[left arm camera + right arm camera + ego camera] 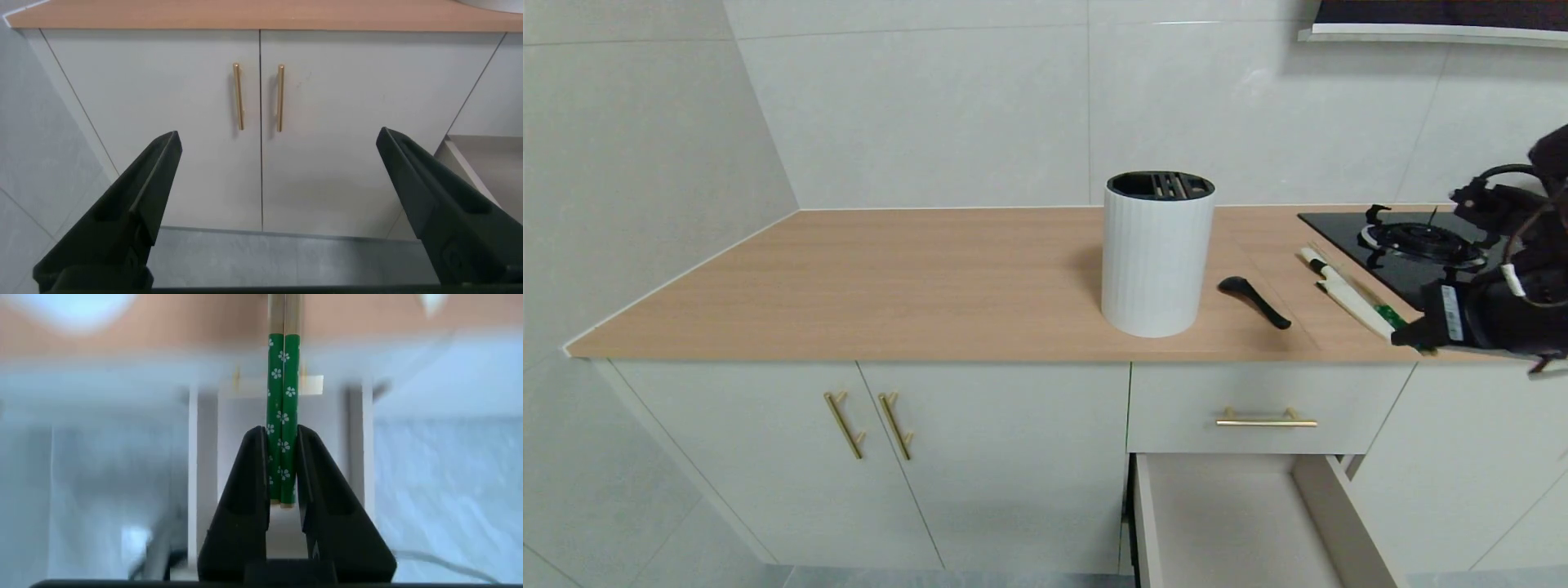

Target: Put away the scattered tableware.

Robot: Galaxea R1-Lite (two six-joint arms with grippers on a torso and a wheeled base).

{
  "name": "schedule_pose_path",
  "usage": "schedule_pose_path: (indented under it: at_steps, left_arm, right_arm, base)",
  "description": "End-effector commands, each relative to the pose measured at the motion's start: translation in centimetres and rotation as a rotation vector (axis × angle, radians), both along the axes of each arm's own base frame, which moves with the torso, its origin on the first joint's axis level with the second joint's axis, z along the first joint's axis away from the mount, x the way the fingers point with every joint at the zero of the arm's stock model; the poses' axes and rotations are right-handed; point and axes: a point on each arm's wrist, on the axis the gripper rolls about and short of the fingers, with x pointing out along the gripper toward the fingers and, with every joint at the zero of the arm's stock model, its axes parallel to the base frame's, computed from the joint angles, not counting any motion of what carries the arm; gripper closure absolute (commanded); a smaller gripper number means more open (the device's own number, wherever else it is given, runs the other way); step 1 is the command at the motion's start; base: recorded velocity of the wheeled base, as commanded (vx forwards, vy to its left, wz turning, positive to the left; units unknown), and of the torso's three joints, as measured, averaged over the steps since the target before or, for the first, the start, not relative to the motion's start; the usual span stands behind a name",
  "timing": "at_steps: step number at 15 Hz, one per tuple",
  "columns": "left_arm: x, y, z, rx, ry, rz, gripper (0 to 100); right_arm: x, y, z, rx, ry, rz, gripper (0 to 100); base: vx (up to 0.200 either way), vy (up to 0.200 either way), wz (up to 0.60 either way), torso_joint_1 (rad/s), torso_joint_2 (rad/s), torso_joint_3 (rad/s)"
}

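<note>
Countertop (890, 278): wood-look surface running along the tiled wall, carrying all the tableware but the chopsticks.
Cabinet doors (768, 457): a white pair with gold bar handles, shut, under the counter's left part.
Drawer (1225, 523): the lower one under the counter's right part is pulled out; the drawer above it is shut.
Gas hob (1339, 229): black glass with one burner, at the far right of the counter.
Utensil holder (1156, 257): white ribbed cylinder with a black slotted top, upright near the counter's middle.
Left gripper (278, 163): low, facing the cabinet doors, fingers spread wide with nothing between them.
Right gripper (1409, 335): at the counter's front edge by the hob, clamped on the chopsticks' green ends.
White utensil (1347, 298): flat on the counter, just beside the chopsticks.
Chopsticks (1387, 313): a pair with green flowered ends, held slantwise in the right gripper by the hob.
Black spoon (1252, 300): flat on the counter just right of the holder.
</note>
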Motion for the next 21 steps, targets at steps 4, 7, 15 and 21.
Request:
schedule_pose_path:
  at_steps: [4, 7, 15, 21]
  left_arm:
    - [0.0, 0.0, 0.0, 0.0, 0.0, 0.0, 0]
    - [0.0, 0.0, 0.0, 0.0, 0.0, 0.001, 0]
    - [0.0, 0.0, 0.0, 0.0, 0.0, 0.0, 0]
    - [0.0, 0.0, 0.0, 0.0, 0.0, 0.0, 0]
  right_arm:
    - [-13.4, -1.7, -1.0, -0.02, 0.085, 0.152, 100]
    - [-13.8, -1.4, -4.0, 0.03, 0.316, 0.244, 100]
    - [-7.8, 3.8, -10.4, 0.054, 0.699, 0.326, 100]
    - [-4.1, 7.3, -12.1, -0.04, 0.701, 0.25, 100]
  base:
    - [0.0, 0.0, 0.0, 0.0, 0.0, 0.0]
    - [0.0, 0.0, 0.0, 0.0, 0.0, 0.0]
    - [0.0, 0.0, 0.0, 0.0, 0.0, 0.0]
    - [0.0, 0.0, 0.0, -0.043, 0.12, 0.074]
